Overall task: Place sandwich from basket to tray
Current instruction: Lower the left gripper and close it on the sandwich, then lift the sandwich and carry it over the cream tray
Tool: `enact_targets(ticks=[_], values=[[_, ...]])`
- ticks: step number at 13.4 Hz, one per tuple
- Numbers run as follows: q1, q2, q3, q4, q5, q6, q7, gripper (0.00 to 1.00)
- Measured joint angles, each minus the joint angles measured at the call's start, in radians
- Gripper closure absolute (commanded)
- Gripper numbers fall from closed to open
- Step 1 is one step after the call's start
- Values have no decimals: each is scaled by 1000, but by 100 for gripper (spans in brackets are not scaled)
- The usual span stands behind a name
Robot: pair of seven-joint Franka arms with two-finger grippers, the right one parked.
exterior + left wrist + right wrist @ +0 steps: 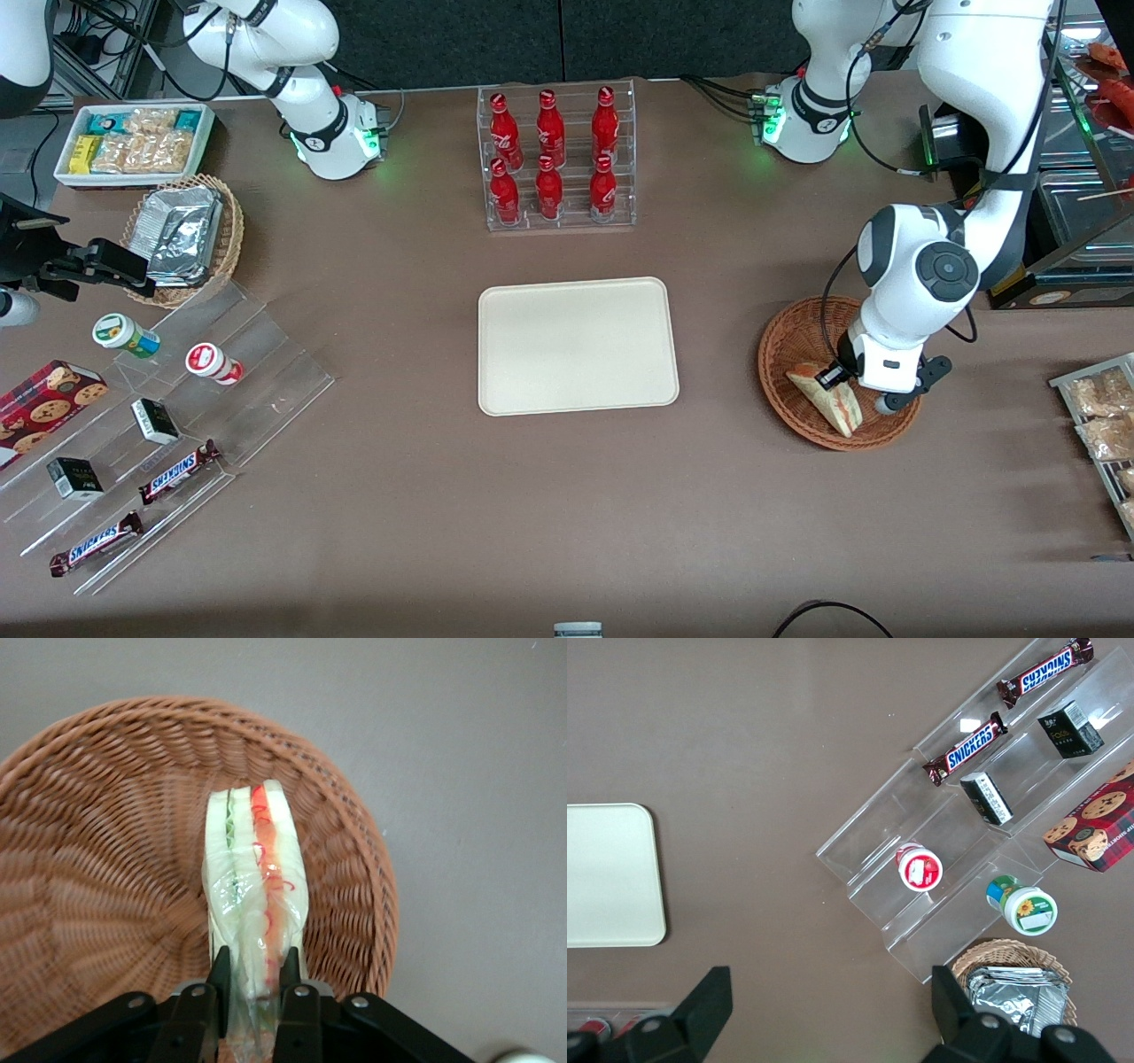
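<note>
The sandwich (826,395) (252,890), a wrapped pale wedge with green and red-orange filling, lies in the reddish-brown woven basket (784,341) (97,842) toward the working arm's end of the table. My gripper (837,377) (253,979) is down inside the basket, its two black fingers pressed on either side of the sandwich's narrow end, shut on it. The sandwich still rests against the basket's inner wall. The cream-white tray (578,346) (607,873) lies bare in the middle of the table, a short gap from the basket.
A clear rack of red bottles (554,159) stands farther from the front camera than the tray. A clear stepped shelf with snack bars, cups and boxes (151,416), a tan basket of foil packets (182,235) and a white snack bin (133,142) lie toward the parked arm's end.
</note>
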Motion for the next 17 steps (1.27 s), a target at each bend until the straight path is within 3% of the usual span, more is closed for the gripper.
enact_targets(ticks=[3, 6, 11, 17], values=[[-68, -93, -7, 98, 93, -326, 6, 100], [-202, -152, -23, 179, 104, -479, 4, 100], [-397, -103, -37, 213, 2, -359, 16, 100], [-541, 130, -39, 255, -36, -78, -35, 100]])
